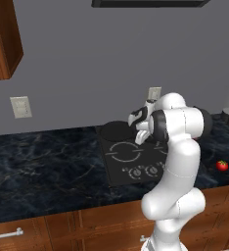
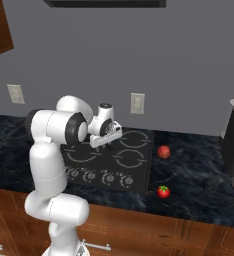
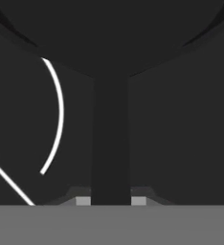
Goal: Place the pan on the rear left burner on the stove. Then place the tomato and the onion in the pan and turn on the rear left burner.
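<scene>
The arm (image 1: 177, 147) covers the right half of the stove (image 1: 124, 169) in the left base view, and the pan (image 1: 117, 130) shows only as a dark disc behind it. In the hand view, the pan's (image 3: 109, 33) bowl is cut off by the top edge. The knob markings are too small to read.

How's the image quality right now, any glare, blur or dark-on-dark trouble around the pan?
Hand view: sharp, no glare, but the pan and its handle are black on the black stove, so edges read faintly; the gripper is shut on the handle. Left base view: even light, soft render, pan barely separates from the glass. Right base view: tomato and onion clear, soft shadows.
</scene>
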